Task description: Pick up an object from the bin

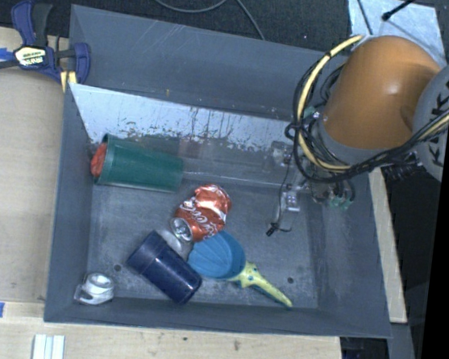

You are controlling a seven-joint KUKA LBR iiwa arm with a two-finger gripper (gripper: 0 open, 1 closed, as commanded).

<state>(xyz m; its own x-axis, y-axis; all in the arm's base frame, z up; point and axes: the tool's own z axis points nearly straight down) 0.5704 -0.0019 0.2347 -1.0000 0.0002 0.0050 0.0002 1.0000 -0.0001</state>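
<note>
My gripper point(274, 226) hangs over the bin's right half, above bare floor. Nothing shows in it. The nearest thing is a crushed red soda can point(202, 211), lying to its left near the bin's middle. Just below the can sits a blue round scoop point(219, 257), its yellow-green handle point(266, 286) pointing right toward the front wall. The handle's end lies below and slightly right of the gripper. A dark blue cup point(163, 266) lies on its side, touching the scoop's left edge.
A green cylinder with a red cap point(141, 166) lies along the back wall at the left. A small silver cap-like piece point(98, 287) rests in the front left corner. The arm's orange cover and cables hang over the bin's back right corner.
</note>
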